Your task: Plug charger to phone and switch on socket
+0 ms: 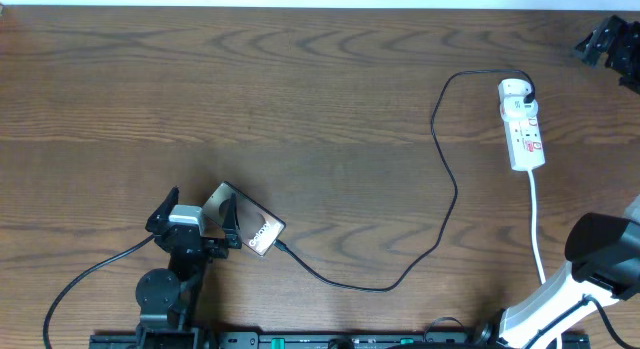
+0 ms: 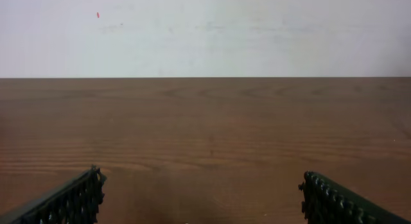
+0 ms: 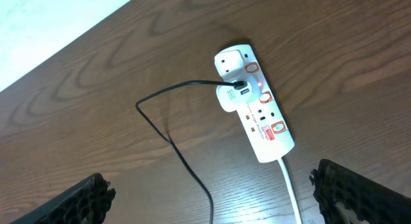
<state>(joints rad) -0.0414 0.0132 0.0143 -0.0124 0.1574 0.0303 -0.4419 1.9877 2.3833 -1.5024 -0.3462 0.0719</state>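
**Q:** Jaws?

**A:** Both sets are wide apart with nothing in either. My left gripper (image 1: 196, 215) faces bare table (image 2: 205, 121). My right gripper (image 3: 210, 179) hangs over the socket (image 3: 260, 115).

**Q:** Where's the phone?

**A:** The phone (image 1: 256, 229) lies flat just outside my left jaws, on their right side, partly under that finger. It's not between them, and my left wrist view doesn't see it at all.

**Q:** Charger?

**A:** The charger (image 1: 375, 287) loops from the phone's near end across to the socket. Its white plug (image 3: 232, 62) sits in the far end of the strip. The tip looks to meet the phone, but it's too small to say it's seated.

**Q:** So which step?

**A:** My guess is the phone end is done and I'm on the socket switch. The strip lies ahead of my right jaws, between the two fingers in view and a bit to the right. There's a reddish spot by the plug, but I can't tell whether that means it's on.

**Q:** Next move needs?

**A:** My right arm has to drop and line one fingertip over the switch (image 3: 251, 68) beside the plug. Closing the jaws first would probably give a firmer point. Then I press straight down without shoving the strip. My left stays clear of the phone.
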